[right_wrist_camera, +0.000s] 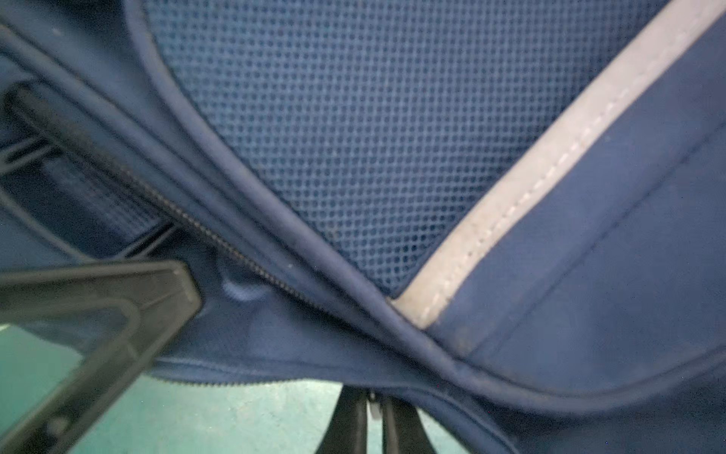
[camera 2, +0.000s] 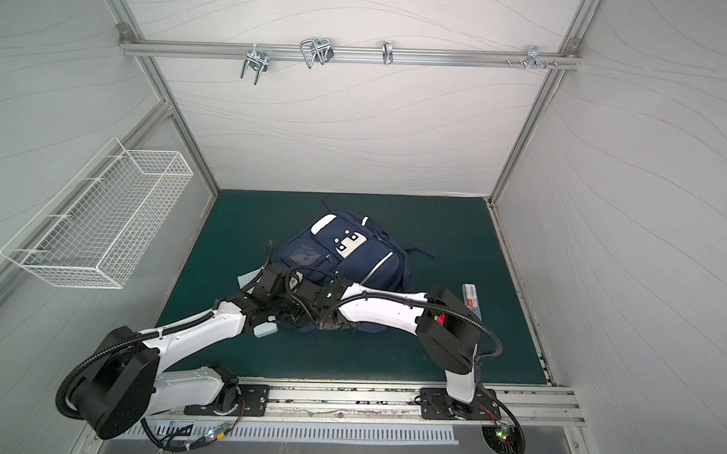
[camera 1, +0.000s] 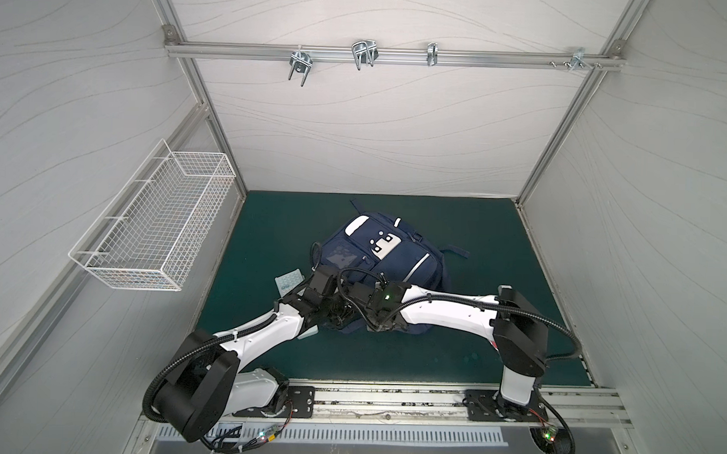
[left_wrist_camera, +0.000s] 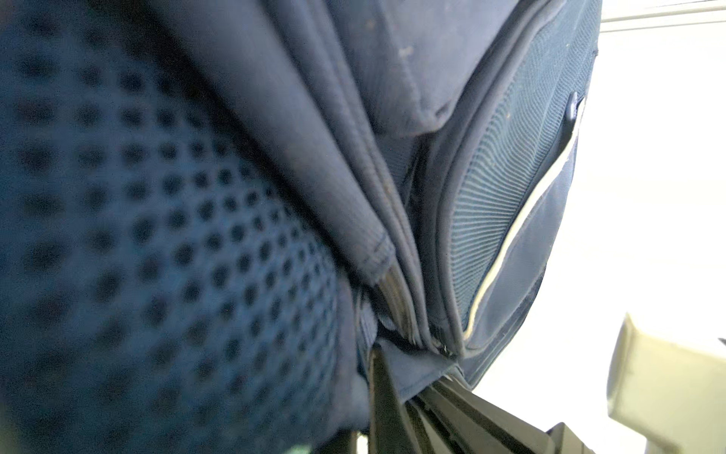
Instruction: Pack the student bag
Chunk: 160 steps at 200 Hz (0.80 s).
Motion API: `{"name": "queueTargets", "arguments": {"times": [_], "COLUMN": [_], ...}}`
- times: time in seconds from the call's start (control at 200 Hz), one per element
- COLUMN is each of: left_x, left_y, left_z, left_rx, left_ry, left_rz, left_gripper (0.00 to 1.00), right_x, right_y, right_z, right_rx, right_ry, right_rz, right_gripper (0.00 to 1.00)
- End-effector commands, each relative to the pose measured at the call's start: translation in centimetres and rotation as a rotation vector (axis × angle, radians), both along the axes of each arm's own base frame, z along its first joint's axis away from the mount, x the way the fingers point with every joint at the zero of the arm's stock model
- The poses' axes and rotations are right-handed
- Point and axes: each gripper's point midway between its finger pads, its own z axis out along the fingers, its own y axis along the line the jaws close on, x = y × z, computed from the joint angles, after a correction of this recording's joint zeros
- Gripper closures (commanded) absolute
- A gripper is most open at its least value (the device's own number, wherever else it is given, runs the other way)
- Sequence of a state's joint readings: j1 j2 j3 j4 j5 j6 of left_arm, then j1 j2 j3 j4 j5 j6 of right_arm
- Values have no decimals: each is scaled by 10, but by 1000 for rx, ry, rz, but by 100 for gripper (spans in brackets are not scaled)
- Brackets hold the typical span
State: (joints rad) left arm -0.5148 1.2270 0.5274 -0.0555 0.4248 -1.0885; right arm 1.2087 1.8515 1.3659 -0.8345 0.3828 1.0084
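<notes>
Near edge: a rail (camera 1: 389,399) carries both arm bases, and the arms reach inward and meet over the near end of the bag (camera 1: 394,258), which shows in both top views.

Left gripper (left_wrist_camera: 410,373): its fingers are pressed together on a fold of the bag's navy cloth, next to the mesh panel.

Right gripper (right_wrist_camera: 371,408): its fingers are all but closed, pinching a small pale tab (right_wrist_camera: 372,407) at the bag's edge, below a zip line and a white stripe.

Bag: it lies at the middle of the green mat (camera 1: 432,363), front side up with the white dotted patch on top. Its near end is hidden under the two wrists.

- Just beside the bag on the left, a pale patterned card (camera 1: 289,280) lies partly under the left arm.
- Nearer than the card, a pale block (camera 2: 265,329) lies partly under the same arm.
- In a top view, a small packet (camera 2: 472,300) lies to the right, partly behind the right arm.

Left wall: a white wire basket (camera 1: 158,229).

Far wall: metal hooks (camera 1: 363,55) hang on a crossbar.
</notes>
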Motion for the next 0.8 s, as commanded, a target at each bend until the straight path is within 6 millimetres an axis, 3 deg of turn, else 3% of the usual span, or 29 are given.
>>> {"name": "queueTargets", "arguments": {"times": [0.0,0.225,0.42,0.585,0.66,0.795], "left_x": [20,36,54,69,83,116], "left_y": [-11,26,61,89,110,140], "left_z": [42,19,22,19,16,14], "left_rx": [-49,49,120,193,212,266], "left_ry": [-132,-58,-74,-54,-37,-18], "left_rz": [-14,108,169,231,303,369], "left_gripper": [100,100,100,100,100,100], "right_x": [3,-16,-30,-27,-31,-52], "right_y": [-22,-24,-62,-84,-74,-34], "right_z": [4,16,18,13,17,39], "right_rx": [-67,-33,7,57,132,301], "right_ry": [-46,-19,-4,-2,3,19], "right_rz": [-12,91,117,163,251,450], "right_gripper": [100,100,100,100,100,100]}}
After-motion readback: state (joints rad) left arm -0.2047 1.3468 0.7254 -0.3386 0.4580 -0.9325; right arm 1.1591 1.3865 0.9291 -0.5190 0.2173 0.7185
